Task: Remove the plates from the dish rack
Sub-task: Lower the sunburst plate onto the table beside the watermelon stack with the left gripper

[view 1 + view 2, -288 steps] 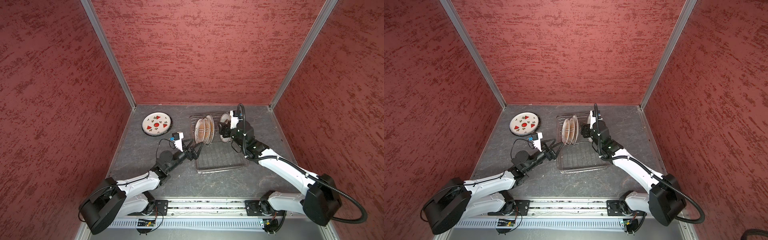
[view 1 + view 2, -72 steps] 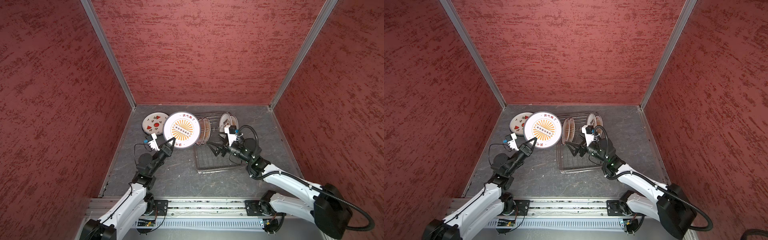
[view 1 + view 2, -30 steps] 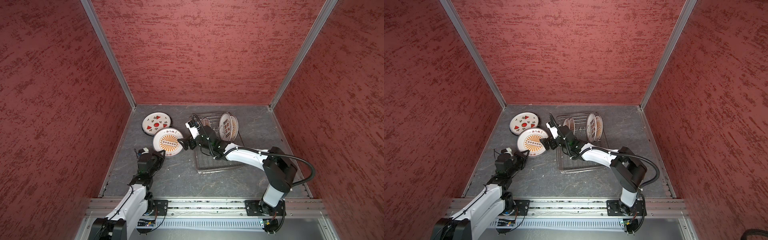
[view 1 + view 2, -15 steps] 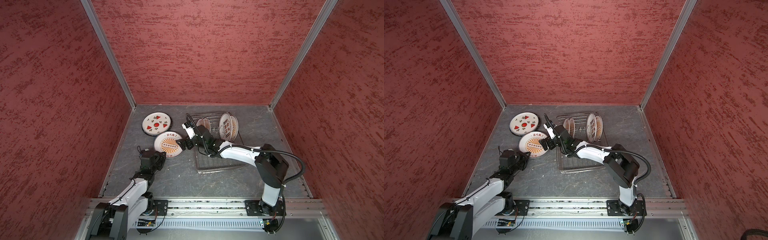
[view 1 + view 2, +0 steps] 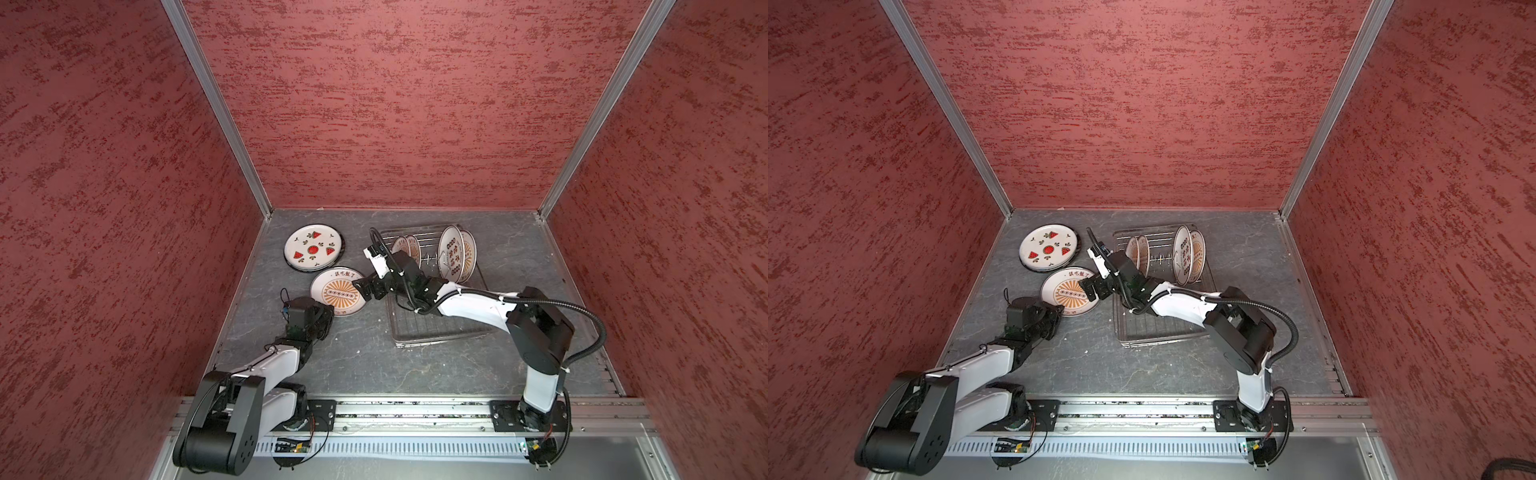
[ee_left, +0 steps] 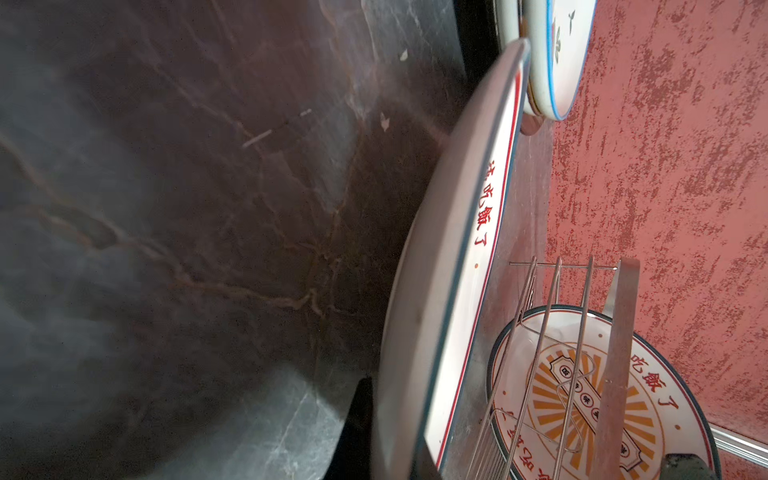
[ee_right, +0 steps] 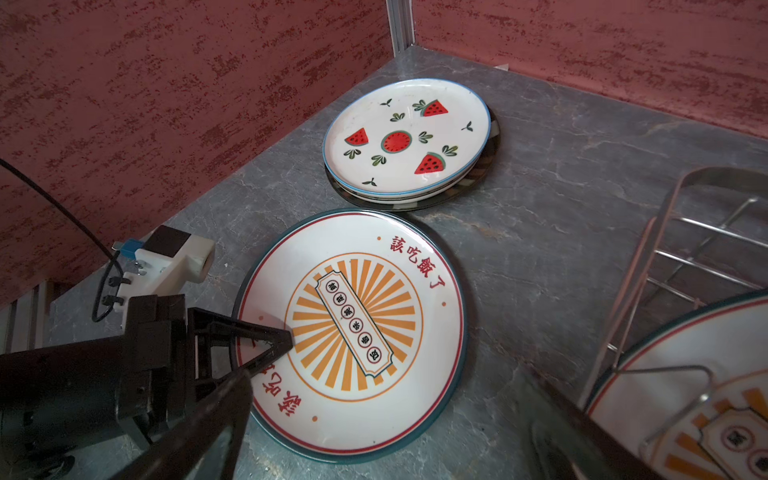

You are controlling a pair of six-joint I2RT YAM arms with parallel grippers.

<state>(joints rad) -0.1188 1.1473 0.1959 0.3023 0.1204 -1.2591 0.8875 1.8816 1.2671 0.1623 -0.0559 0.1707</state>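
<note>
In both top views the left claw (image 5: pixel 327 311) sits left of centre on the grey desk (image 5: pixel 374 365), closed on the lower left rim of the sunburst plate (image 5: pixel 338 291). The right wrist view shows one black finger (image 7: pixel 280 338) lying over the plate's face while the rim passes between the two fingers. That plate lies face up and low over the desk; whether its gripped edge is lifted clear I cannot tell. Above it and slightly left, toward the back left corner, the watermelon plate (image 5: pixel 313 249) rests flat on a stack whose lowest visible rim is a dark plate (image 7: pixel 461 193). The sunburst plate's upper rim is just beside this stack, and contact is unclear. Right of the sunburst plate, the right claw (image 5: pixel 368 289) hangs over its right edge with jaws spread wide, gripping nothing; its white arm reaches in across the rack (image 5: pixel 436 328). The rack stands on the desk right of centre. A pair of plates (image 5: pixel 405 247) stands on edge at its upper left, and a second pair (image 5: pixel 457 257) stands on edge at its upper right.
</note>
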